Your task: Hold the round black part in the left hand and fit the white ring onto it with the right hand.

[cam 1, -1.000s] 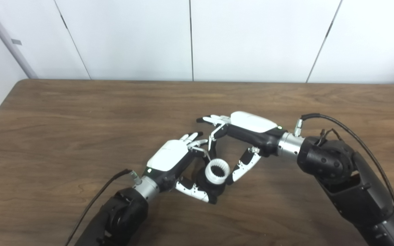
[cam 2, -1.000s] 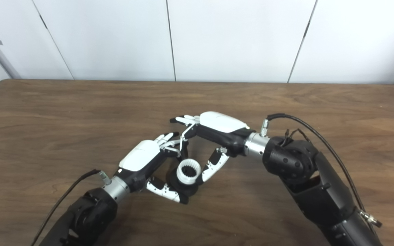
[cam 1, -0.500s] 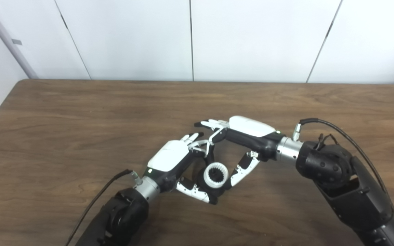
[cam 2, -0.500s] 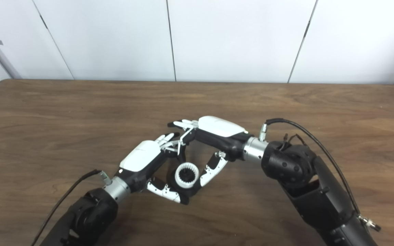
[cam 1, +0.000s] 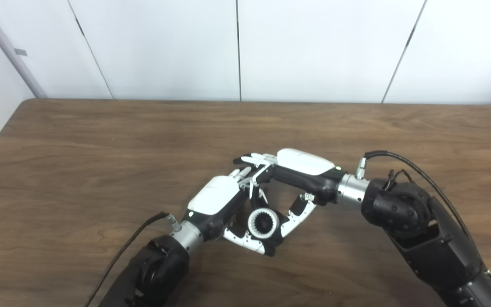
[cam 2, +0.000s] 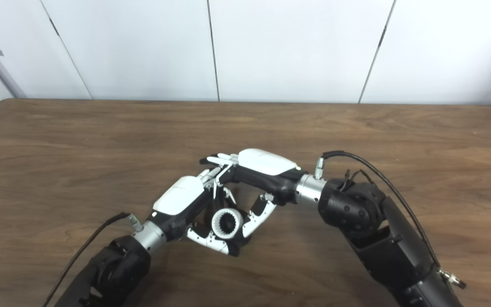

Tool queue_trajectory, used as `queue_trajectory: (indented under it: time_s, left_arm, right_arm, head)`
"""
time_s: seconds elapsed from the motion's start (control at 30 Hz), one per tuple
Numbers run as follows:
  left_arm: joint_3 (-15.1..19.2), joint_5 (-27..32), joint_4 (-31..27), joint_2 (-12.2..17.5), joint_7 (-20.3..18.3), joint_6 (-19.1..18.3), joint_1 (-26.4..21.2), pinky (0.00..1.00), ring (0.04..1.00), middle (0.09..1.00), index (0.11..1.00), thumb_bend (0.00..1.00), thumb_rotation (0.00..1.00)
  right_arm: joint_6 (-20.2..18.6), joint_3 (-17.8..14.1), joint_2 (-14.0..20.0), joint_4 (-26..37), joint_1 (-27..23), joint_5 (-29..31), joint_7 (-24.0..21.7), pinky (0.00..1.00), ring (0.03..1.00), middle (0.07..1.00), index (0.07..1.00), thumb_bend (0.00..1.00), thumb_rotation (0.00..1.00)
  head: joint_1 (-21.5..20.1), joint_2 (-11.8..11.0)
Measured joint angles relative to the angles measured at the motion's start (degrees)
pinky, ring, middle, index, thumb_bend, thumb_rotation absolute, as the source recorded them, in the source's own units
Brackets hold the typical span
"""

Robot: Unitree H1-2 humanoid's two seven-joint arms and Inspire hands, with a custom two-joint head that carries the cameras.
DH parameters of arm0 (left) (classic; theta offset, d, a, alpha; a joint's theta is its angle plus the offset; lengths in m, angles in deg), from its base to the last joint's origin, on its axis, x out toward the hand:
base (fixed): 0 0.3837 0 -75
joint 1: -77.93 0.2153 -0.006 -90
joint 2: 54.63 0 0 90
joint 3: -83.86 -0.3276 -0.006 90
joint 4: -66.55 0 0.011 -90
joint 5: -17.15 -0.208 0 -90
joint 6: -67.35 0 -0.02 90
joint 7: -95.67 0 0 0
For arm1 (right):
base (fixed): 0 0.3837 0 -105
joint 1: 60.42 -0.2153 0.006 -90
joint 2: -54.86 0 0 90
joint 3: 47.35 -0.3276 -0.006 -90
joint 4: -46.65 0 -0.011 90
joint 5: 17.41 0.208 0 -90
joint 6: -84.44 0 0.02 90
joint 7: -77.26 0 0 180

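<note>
My left hand [cam 1: 218, 204] is shut on the round black part [cam 1: 275, 241], of which only dark edges show under and inside the ring. The white toothed ring [cam 1: 263, 223] sits over the black part, its opening facing up at me. My right hand [cam 1: 296, 175] comes in from the right and pinches the ring between its thumb and a finger. Both hands meet just above the wooden table [cam 1: 100, 162], near its middle front. The same scene shows in the right eye view, with the ring [cam 2: 227, 223] between the left hand [cam 2: 181, 200] and the right hand [cam 2: 262, 168].
The brown wooden table runs wide to the left, right and back, with a white panelled wall [cam 1: 237, 47] behind it. Black cables [cam 1: 403, 149] hang off both wrists.
My right hand has moved a little down and to the left. The ring has tipped to face me more, and its centre now shows dark.
</note>
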Motion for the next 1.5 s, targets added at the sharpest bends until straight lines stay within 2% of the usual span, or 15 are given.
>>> queue_trajectory:
  time_s: [0.63,0.93,1.5]
  left_arm:
    - [1.0,0.2,-1.4,0.5,-0.8,-0.3,0.6,1.0,1.0,0.896,0.48,0.52,0.05]
    - [1.1,0.2,-1.8,0.5,-1.0,-0.3,0.8,1.0,1.0,0.896,0.48,0.52,0.05]
    - [1.1,0.3,-3.3,0.3,-1.4,-0.4,1.2,1.0,1.0,0.896,0.479,0.52,0.05]
  right_arm:
    - [0.5,-1.3,0.5,-1.8,-1.0,-0.1,-0.1,1.0,1.0,0.981,0.476,0.52,0.13]
    - [0.4,-1.9,1.8,-1.9,-1.0,-0.6,-0.1,1.0,1.0,0.978,0.476,0.52,0.13]
    - [0.0,-1.8,1.3,-1.8,-0.5,-1.3,-0.2,1.0,1.0,0.979,0.476,0.52,0.13]
  head:
    - [-0.9,0.0]
    - [-0.7,0.0]
    - [-0.4,0.4]
